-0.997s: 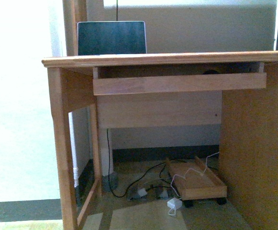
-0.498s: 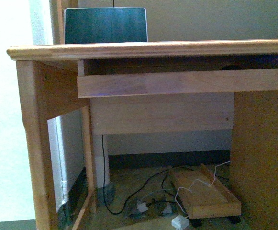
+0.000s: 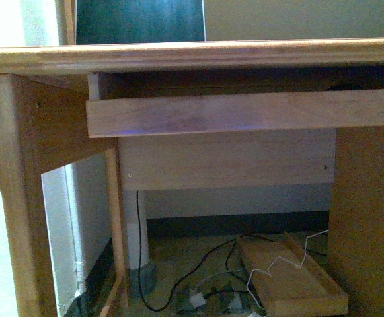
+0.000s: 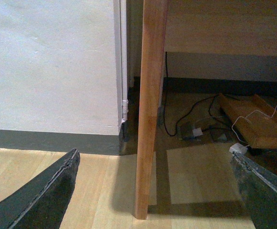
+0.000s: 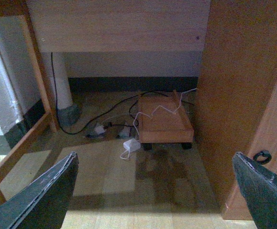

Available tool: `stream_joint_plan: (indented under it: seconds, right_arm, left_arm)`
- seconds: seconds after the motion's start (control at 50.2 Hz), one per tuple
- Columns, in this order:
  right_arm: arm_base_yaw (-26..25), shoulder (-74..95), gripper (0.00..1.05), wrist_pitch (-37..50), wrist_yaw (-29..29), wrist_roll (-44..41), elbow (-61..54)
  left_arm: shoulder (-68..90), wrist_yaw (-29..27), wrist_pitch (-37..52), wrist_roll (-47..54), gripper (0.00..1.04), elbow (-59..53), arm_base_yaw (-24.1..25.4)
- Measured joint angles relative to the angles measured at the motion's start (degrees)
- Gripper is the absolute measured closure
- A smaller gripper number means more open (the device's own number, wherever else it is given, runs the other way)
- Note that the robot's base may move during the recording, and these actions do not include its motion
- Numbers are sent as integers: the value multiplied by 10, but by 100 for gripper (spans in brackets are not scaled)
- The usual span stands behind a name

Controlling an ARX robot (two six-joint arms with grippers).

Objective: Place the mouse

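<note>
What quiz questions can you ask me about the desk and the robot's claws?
1. True or false: the left claw and the right claw are both open and empty.
2. What stands on top of the desk? A: a dark screen. B: a fruit bowl. C: a teddy bear.
3. What colour is the small plug block on the floor in front of the wooden cart?
Key: 1 true; 2 A; 3 white.
</note>
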State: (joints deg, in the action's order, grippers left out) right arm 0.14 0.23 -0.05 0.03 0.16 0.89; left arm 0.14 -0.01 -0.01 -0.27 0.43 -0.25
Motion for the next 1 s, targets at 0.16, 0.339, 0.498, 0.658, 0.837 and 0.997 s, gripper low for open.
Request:
stream_joint_plan:
  seconds: [0.16, 0.339, 0.498, 0.658, 0.837, 0.997]
  right_arm:
    - [0, 0, 7, 0, 0, 0, 0]
    - [0, 0, 7, 0, 0, 0, 0]
    - [0, 0, 7, 0, 0, 0, 0]
    - [0, 0, 7, 0, 0, 0, 0]
    - [0, 0, 7, 0, 1, 0, 0]
    - [0, 0, 7, 0, 0, 0, 0]
  left_arm:
    - [0, 0, 0, 0, 8, 0, 0]
    - [0, 0, 0, 0, 8, 0, 0]
    - [0, 0, 0, 0, 8, 0, 0]
    - [0, 0, 0, 0, 8, 0, 0]
    - [0, 0, 0, 0, 8, 0, 0]
    - [114, 52, -65, -46, 8, 45, 12]
